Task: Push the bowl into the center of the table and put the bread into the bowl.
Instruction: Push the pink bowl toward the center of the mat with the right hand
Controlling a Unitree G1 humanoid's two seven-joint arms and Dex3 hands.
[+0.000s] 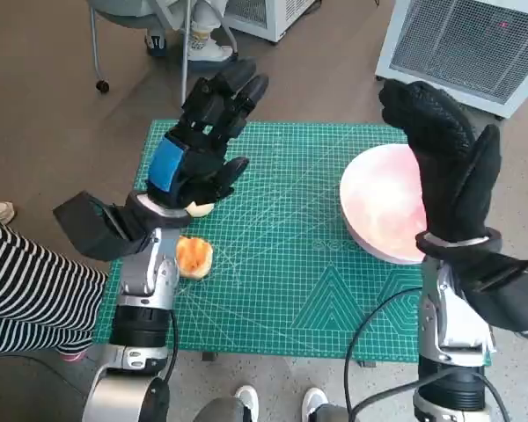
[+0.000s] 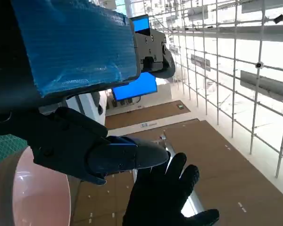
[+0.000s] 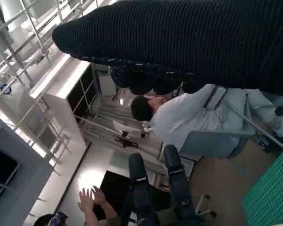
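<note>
left hand (image 1: 202, 145) raised above the mat's (image 1: 282, 290) left half, blue-taped back up, fingers (image 1: 233, 92) spread and pointing away from the robot — released, nothing grasped. right hand (image 1: 444, 163) lifted upright by the right edge, palm side turned toward the bowl (image 1: 378, 211), fingers apart and empty; seen too in the left wrist view (image 2: 167, 197). bowl sat at the mat's right side, partly hidden behind that glove. bread (image 1: 194, 257) lay on the mat near the left edge, just beside the left forearm — outside the bowl, well apart from it.
</note>
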